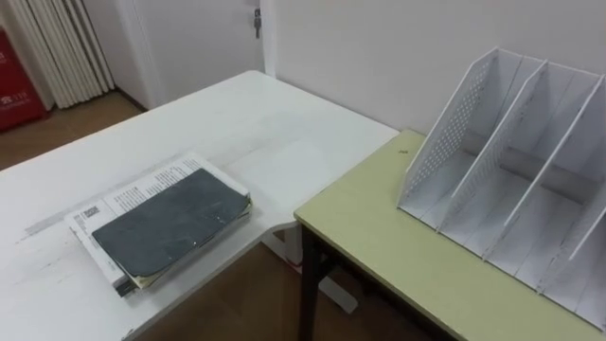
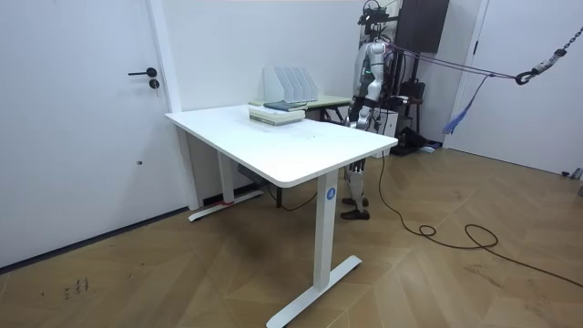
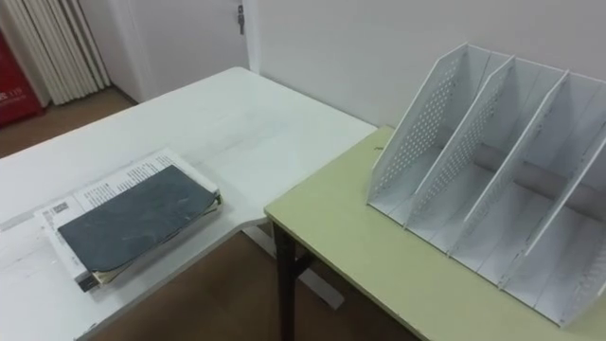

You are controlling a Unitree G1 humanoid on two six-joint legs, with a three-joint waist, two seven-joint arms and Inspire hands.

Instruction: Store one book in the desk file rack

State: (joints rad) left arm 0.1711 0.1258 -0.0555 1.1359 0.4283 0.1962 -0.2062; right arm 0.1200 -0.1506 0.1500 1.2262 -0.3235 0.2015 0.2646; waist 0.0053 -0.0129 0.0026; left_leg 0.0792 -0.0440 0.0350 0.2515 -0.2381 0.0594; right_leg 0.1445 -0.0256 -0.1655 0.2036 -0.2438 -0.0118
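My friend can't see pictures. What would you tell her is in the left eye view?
A small stack of books, a dark one on top, lies on a white table at the left. At the right, a white file rack stands on a light green desk, and the slots that show are empty.

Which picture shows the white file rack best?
Right eye view: the file rack is close, slots nearly whole. Left eye view cuts off more; room view shows it tiny behind the table.
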